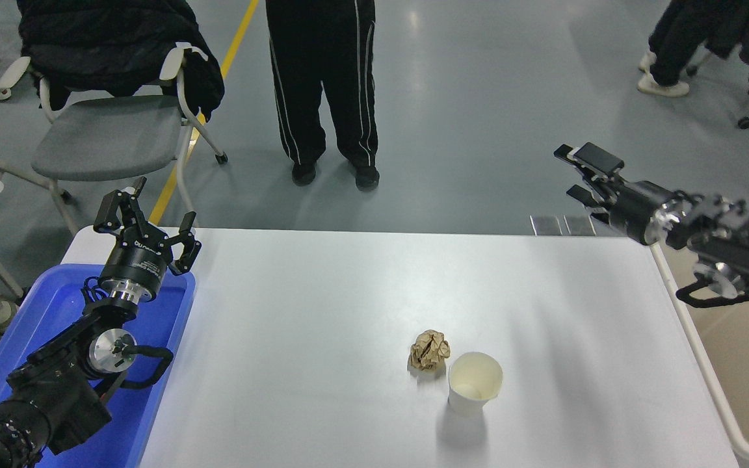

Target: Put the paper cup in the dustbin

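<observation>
White table (322, 292) with a blue bin (43, 305) at its left edge and the beige dustbin (738, 364) against its right edge; wide bare surface lies on every side of the cup (474, 382), which stands upright near the front, just right of a brown paper ball (429, 350). Right arm reaches in from the right edge, its gripper (581, 174) raised beyond the far right corner, jaws apart and empty. Left gripper (147, 224) parked over the blue bin, fingers spread, empty.
</observation>
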